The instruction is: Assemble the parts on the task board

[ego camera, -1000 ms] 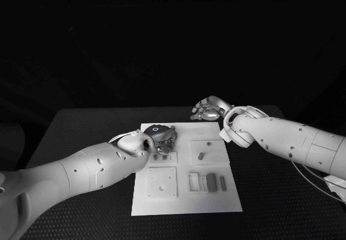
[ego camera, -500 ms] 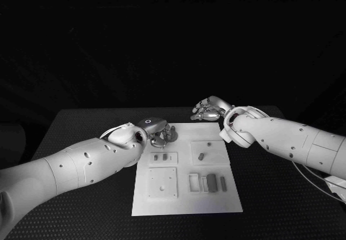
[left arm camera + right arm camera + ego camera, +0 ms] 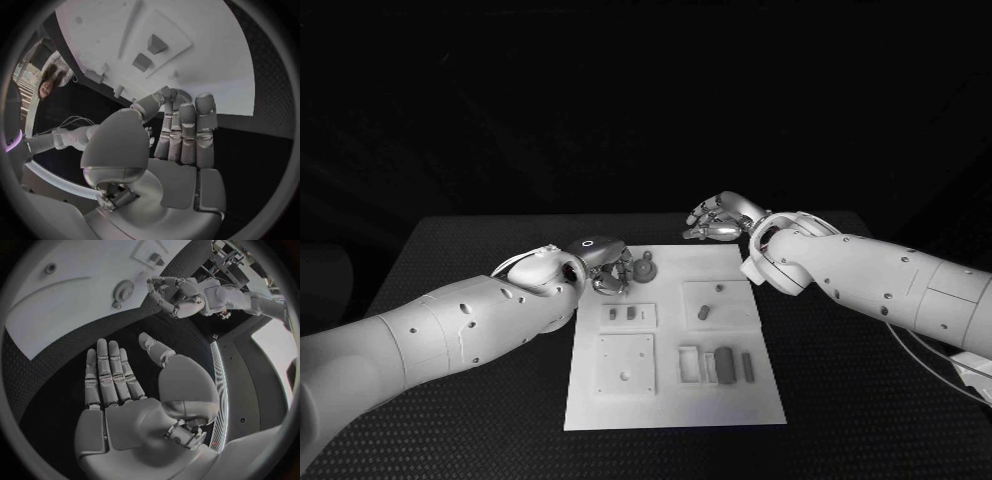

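The task board (image 3: 672, 340), a white plate, lies in the middle of the black surface (image 3: 444, 260). Nearest on it sit a square plate with holes (image 3: 626, 364) and a row of upright grey parts (image 3: 718, 365); farther back, two small blocks (image 3: 627, 314) and a raised pad with a peg (image 3: 714, 300). No writing can be read. At the board's far left corner the left hand (image 3: 606, 265) hovers with fingers curled, apparently grasping nothing; beside it lies a round gear-like part (image 3: 645, 267). One second ago this hand was farther right, over the gear, and the gear was hidden. The right hand (image 3: 720, 220) stays released, fingers straight, beyond the board's far right corner.
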`<state>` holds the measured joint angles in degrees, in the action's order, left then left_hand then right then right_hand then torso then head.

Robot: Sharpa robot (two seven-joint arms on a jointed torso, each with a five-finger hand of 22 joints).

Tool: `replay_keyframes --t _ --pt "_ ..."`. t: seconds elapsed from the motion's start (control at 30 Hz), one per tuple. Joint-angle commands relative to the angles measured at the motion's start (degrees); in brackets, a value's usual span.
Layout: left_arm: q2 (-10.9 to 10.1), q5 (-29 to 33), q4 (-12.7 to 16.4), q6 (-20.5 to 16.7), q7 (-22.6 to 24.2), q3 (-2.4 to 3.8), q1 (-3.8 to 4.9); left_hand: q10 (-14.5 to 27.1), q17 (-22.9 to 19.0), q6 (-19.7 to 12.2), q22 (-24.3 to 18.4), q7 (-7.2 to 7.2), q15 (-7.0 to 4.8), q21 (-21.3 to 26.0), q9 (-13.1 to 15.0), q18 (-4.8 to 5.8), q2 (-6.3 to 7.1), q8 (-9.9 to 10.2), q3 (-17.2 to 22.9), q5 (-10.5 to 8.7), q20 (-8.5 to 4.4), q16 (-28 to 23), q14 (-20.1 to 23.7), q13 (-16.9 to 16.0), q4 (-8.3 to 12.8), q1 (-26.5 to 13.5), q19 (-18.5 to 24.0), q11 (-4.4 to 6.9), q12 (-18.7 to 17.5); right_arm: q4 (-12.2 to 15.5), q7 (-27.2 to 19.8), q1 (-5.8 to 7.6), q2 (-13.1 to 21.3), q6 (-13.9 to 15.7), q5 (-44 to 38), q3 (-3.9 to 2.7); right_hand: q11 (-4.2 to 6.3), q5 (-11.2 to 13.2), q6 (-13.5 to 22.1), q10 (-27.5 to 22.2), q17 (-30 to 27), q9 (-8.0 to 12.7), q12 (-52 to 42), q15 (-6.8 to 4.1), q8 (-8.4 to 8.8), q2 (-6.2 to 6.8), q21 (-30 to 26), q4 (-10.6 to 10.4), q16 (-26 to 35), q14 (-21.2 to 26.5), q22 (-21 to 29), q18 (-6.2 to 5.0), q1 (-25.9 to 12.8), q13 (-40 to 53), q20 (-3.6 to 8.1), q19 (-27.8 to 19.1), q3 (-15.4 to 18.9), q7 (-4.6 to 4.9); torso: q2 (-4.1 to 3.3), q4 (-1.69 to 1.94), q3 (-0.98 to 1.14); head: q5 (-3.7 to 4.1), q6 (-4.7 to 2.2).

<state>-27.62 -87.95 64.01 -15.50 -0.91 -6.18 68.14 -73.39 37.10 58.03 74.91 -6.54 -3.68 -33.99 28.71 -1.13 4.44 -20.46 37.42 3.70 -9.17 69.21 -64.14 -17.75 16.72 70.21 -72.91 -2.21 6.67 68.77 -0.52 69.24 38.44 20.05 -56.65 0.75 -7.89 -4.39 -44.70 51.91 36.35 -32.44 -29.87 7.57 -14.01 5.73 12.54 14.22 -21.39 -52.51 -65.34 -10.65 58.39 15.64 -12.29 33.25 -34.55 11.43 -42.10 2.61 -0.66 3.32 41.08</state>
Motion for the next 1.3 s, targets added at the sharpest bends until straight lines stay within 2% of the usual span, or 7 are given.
replay_keyframes --t 0.03,0.17,0.77,1.17,1.3 --pt "0.17 0.40 -0.02 1.35 0.61 0.01 0.05 -1.83 0.09 0.34 1.34 0.02 -0.48 -0.18 0.04 -6.04 -1.08 -0.10 0.33 0.32 -0.26 0.23 -0.75 -2.79 -0.12 1.06 -0.10 0.05 0.72 0.01 -0.61 -0.01 -0.06 -0.68 0.01 -0.03 -0.30 -0.17 0.37 0.12 0.09 0.10 0.21 0.35 -0.06 0.06 -0.33 -0.05 0.39 0.06 -0.10 0.73 0.63 -0.11 -0.01 -0.58 0.39 0.69 0.00 -0.03 -0.04 -0.16 0.10" --pt "0.03 0.42 -0.04 2.42 0.50 -0.01 0.05 -1.82 0.10 0.34 1.34 0.01 -0.48 -0.20 0.04 -6.03 -1.09 -0.08 0.32 0.33 -0.26 0.23 -0.76 -2.80 -0.13 1.04 -0.09 0.04 0.70 -0.06 -0.59 -0.02 -0.03 -0.64 0.01 -0.03 -0.30 -0.17 0.37 0.12 0.10 0.10 0.21 0.36 -0.07 0.06 -0.35 -0.05 0.41 0.06 -0.13 0.74 0.63 -0.13 0.00 -0.59 0.40 0.69 -0.05 -0.16 0.01 -0.20 0.14" --pt "-0.30 0.84 0.28 4.84 0.52 -0.08 0.05 -1.89 0.23 0.28 1.34 -0.05 -0.49 -0.31 0.08 -5.95 -1.16 0.06 0.29 0.46 -0.36 0.36 -0.90 -2.99 -0.12 0.95 -0.11 0.06 0.56 -0.15 -0.60 -0.02 0.06 -0.51 0.01 -0.02 -0.30 -0.17 0.37 0.12 0.17 0.14 0.19 0.42 -0.08 0.08 -0.50 -0.04 0.61 0.17 -0.33 0.81 0.73 -0.27 0.00 -0.71 0.44 0.70 -0.04 -0.17 0.07 -0.40 0.36" --pt "-0.52 1.06 0.40 5.26 0.53 -0.10 0.05 -1.99 0.36 0.34 1.33 -0.02 -0.54 -0.39 0.13 -5.92 -1.21 0.09 0.28 0.45 -0.43 0.53 -1.05 -3.13 -0.11 0.98 -0.16 0.10 0.53 -0.15 -0.59 -0.02 0.06 -0.56 0.01 -0.02 -0.31 -0.17 0.38 0.12 0.21 0.16 0.18 0.43 -0.08 0.07 -0.54 -0.05 0.66 0.17 -0.41 0.83 0.74 -0.32 0.01 -0.73 0.46 0.70 -0.02 -0.13 0.07 -0.28 0.45" --pt "-0.55 1.06 0.47 5.37 0.58 -0.10 0.05 -2.00 0.40 0.33 1.34 -0.04 -0.55 -0.43 0.13 -5.91 -1.18 0.12 0.24 0.46 -0.45 0.58 -1.09 -3.17 -0.13 0.93 -0.19 0.11 0.50 -0.18 -0.54 -0.02 0.01 -0.50 0.01 -0.02 -0.34 -0.16 0.42 0.03 0.23 0.19 0.22 0.49 -0.07 0.16 -0.64 -0.03 0.80 0.30 -0.52 0.88 0.76 -0.41 0.00 -0.83 0.51 0.71 -0.04 -0.15 0.07 -0.01 0.41"
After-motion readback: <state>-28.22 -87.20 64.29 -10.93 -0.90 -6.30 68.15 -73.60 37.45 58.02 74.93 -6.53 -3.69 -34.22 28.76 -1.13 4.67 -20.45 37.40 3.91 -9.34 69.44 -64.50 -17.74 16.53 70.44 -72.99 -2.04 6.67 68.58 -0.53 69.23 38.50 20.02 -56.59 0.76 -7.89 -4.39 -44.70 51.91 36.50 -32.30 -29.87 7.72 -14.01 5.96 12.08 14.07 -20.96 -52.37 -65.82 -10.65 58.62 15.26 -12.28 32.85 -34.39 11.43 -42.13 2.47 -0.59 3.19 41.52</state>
